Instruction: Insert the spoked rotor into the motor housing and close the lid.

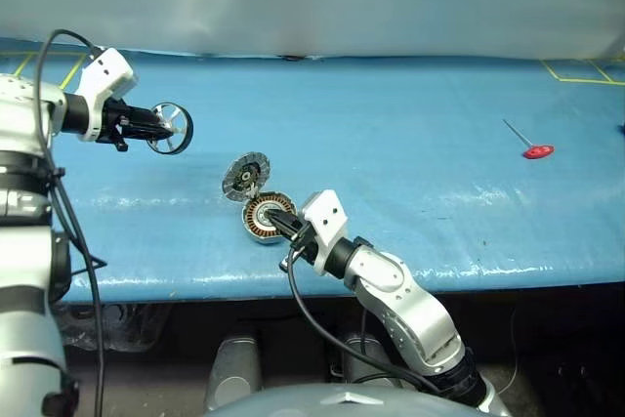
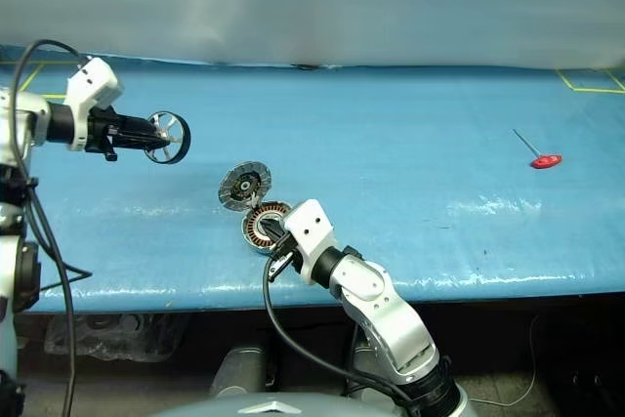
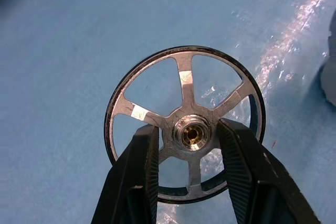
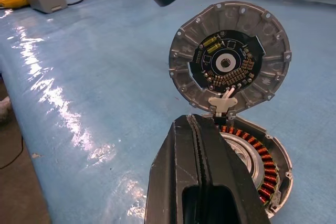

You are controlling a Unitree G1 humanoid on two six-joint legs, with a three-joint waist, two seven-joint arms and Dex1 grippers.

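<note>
My left gripper [image 1: 159,126] is shut on the spoked rotor [image 1: 174,129] and holds it in the air above the table's left side. The wrist view shows the fingers [image 3: 139,156] pinching its silver hub, with the rotor [image 3: 181,80] black-rimmed and edge-up. The motor housing [image 1: 256,214] lies near the front edge, its copper windings [image 4: 262,153] exposed. Its lid [image 1: 245,176] stands tilted open at the far rim, ribbed inner face [image 4: 229,59] toward me. My right gripper [image 1: 278,220] is shut, its tips [image 4: 197,124] over the housing's middle.
A red-handled tool [image 1: 537,151] lies far right on the blue table [image 1: 391,124]. Yellow tape marks [image 1: 581,73] run along the back corners. The table's front edge [image 1: 469,278] passes just behind my right wrist.
</note>
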